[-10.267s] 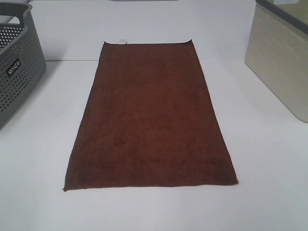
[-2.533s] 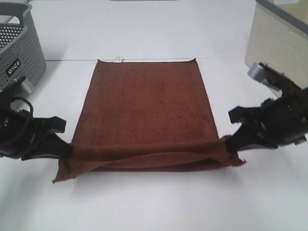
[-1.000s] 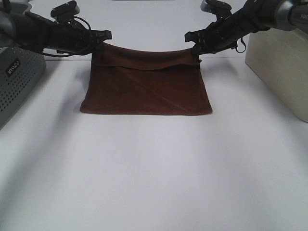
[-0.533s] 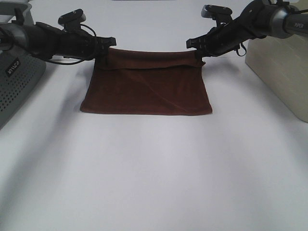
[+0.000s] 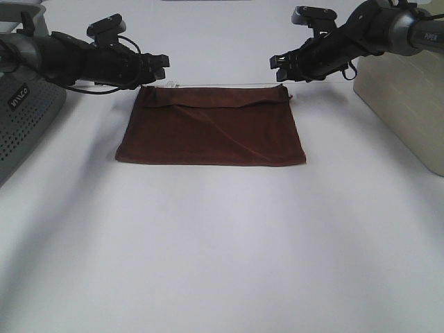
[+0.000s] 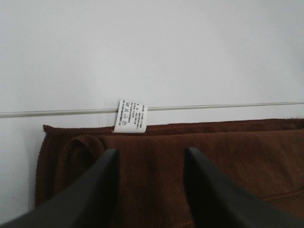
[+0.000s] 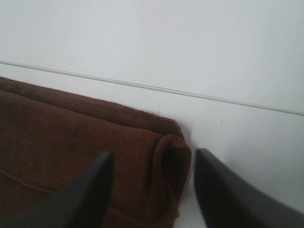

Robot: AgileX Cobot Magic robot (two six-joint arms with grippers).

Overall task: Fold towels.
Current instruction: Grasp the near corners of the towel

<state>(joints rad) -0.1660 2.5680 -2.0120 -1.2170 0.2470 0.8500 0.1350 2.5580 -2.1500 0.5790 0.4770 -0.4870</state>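
The dark reddish-brown towel (image 5: 211, 132) lies folded in half on the white table, its doubled far edge a little rumpled. Its white tag (image 5: 172, 84) sticks out at the far left corner. My left gripper (image 5: 161, 66) is open and empty just above the far left corner. My right gripper (image 5: 277, 66) is open and empty above the far right corner. In the left wrist view the gripper (image 6: 151, 154) spans the towel (image 6: 228, 142) below the tag (image 6: 131, 116). In the right wrist view the gripper (image 7: 154, 156) frames the curled corner of the towel (image 7: 71, 142).
A grey perforated basket (image 5: 21, 104) stands at the left edge. A beige box (image 5: 402, 90) stands at the right. A thin seam (image 5: 222, 86) runs across the table just behind the towel.
Both grippers opened and let go of the towel's far edge, which dropped flat onto the lower layer. The grippers now sit slightly above and behind the corners.
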